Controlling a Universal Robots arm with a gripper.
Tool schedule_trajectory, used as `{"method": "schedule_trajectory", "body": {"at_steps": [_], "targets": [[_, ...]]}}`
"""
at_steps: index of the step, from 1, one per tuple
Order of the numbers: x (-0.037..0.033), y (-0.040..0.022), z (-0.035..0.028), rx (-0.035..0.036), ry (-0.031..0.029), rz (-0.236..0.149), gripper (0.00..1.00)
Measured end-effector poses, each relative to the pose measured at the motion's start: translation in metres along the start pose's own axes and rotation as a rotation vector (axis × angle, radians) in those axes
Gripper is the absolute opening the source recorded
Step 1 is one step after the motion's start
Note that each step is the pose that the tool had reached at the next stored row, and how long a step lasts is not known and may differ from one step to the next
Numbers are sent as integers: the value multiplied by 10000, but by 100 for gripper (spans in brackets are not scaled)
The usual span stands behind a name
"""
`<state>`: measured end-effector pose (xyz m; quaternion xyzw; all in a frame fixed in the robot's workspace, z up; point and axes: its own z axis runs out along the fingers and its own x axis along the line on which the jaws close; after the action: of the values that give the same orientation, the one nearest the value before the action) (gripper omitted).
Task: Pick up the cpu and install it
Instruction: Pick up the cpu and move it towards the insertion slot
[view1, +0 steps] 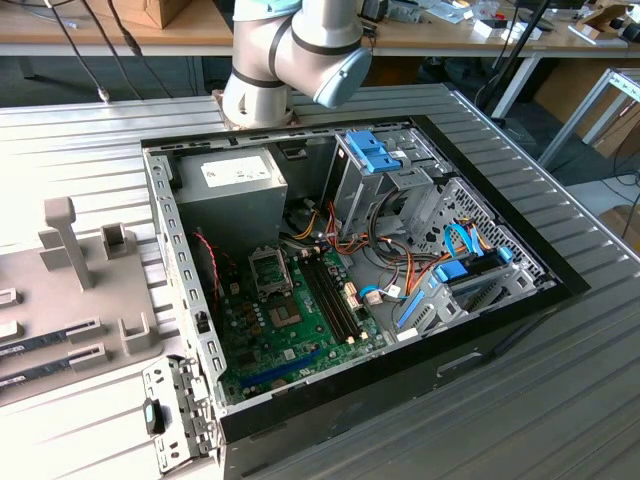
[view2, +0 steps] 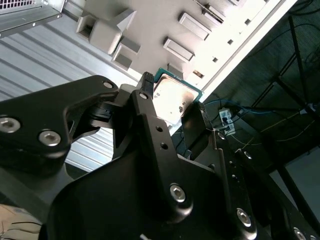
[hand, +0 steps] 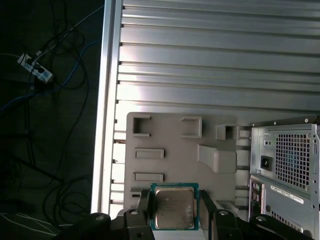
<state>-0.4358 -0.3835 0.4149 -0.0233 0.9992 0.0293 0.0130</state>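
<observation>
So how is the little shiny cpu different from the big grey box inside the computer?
The cpu is a small flat square; the power-supply box is a much bigger block. The cpu has a shiny silver top with a green edge; the box is dull grey with a white label. The cpu sits between the fingers of the gripper, outside the computer case; the box sits inside it. Both look metal.
</observation>
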Motion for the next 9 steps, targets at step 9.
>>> {"method": "schedule_trajectory", "body": {"at_steps": [9], "targets": [[-84, -4, 2, 0, 0, 0, 47]]}}
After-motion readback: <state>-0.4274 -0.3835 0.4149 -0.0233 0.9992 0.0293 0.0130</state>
